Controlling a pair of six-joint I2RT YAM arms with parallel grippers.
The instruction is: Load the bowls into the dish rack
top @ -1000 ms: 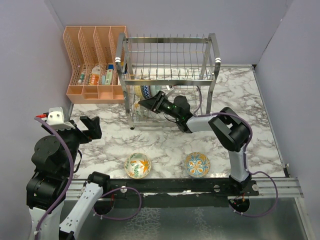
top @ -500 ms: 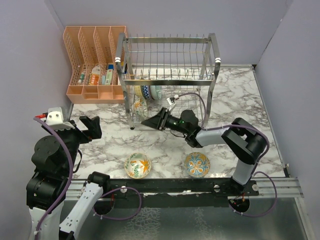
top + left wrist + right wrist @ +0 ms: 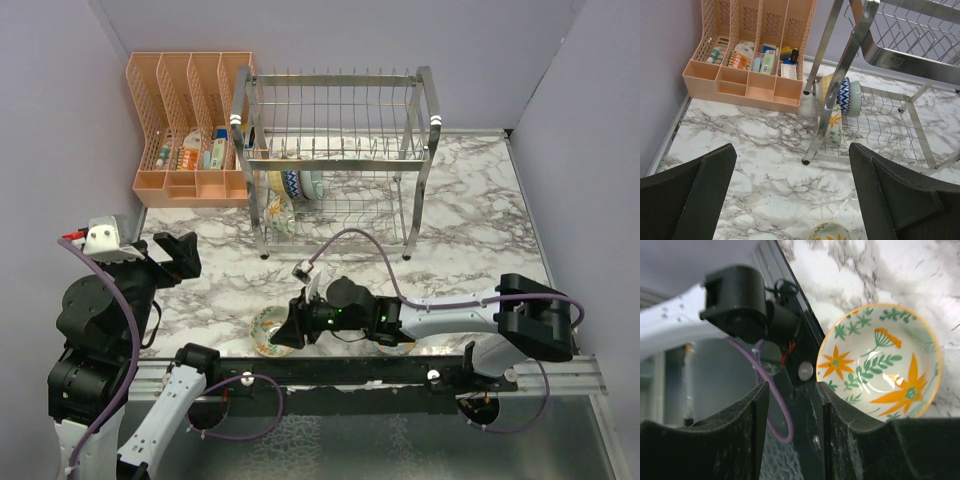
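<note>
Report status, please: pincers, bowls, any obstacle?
Left pincer open, empty. Right pincer part open above flower bowl, no grip yet. Some bowls stand in rack. No obstacle seen.

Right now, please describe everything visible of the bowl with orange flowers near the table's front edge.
The bowl is round and glossy, ceramic by its look: cream inside, orange flowers, green sprigs, yellow rim. It sits upright, empty, on the marble table. The part-open right hand is above it; contact unclear.
</note>
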